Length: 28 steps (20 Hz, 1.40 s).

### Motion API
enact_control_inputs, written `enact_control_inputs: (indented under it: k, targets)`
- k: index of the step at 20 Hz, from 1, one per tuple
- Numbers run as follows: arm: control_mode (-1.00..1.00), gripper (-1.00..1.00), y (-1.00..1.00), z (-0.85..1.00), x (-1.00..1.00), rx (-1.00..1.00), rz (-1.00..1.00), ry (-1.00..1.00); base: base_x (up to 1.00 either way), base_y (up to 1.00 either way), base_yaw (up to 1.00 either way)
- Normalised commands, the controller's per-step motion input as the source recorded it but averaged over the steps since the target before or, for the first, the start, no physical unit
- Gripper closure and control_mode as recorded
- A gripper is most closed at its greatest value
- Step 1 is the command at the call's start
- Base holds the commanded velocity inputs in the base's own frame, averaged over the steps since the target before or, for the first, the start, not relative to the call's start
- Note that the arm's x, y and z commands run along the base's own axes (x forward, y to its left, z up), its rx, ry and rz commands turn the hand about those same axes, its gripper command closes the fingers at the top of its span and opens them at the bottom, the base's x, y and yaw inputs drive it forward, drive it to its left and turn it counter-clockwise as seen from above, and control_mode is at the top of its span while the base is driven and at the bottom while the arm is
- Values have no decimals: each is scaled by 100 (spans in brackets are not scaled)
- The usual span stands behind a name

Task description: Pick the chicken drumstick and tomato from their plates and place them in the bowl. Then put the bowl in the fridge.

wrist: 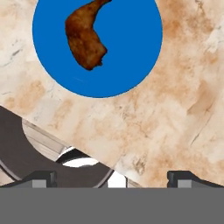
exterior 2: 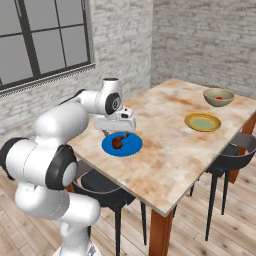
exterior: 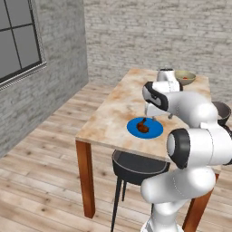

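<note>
Hand view: looks down on chicken drumstick (wrist: pixel 86 38) lying on blue plate (wrist: pixel 131 57), thick end toward plate centre, thin end toward rim. Gripper (wrist: pixel 112 177) spread wide, nothing between fingertips (wrist: pixel 43 178), hovering above table (wrist: pixel 175 113) edge just short of plate. Dark chair (wrist: pixel 17 144) seat below table edge.

Right base view: gripper (exterior 2: pixel 116 131) hangs over near side of blue plate (exterior 2: pixel 131 147), drumstick (exterior 2: pixel 118 142) untouched. Tomato (exterior 2: pixel 219 98) looks already inside bowl (exterior 2: pixel 218 97) at far end; yellow-rimmed plate (exterior 2: pixel 202 122) bare beside it.

Step in hand, judged: approach to drumstick pick. Next move calls for shifting forward over meat, lining jaws across thick part, descending, closing. Then long carry across table to bowl. Fridge stage not begun.
</note>
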Motion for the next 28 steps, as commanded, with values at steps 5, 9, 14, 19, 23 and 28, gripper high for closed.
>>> enact_control_inputs:
  k: [5, 9, 14, 19, 23, 28]
  targets:
    - [-100, -100, 11, -22, 51, 0, 34, 1, 0, 0, 0]
    - [-100, -100, 12, -23, 49, 0, 52, 3, 0, 0, 0]
    - [-100, -100, 8, -21, 33, -1, 34, 13, 0, 0, 0]
    - [-100, -100, 17, -32, 33, 0, 2, 16, 0, 0, 0]
    - [-100, -100, 26, -34, 41, 0, -1, 19, 0, 0, 0]
    - [-100, -100, 19, -32, 29, 1, -10, 5, 0, 0, 0]
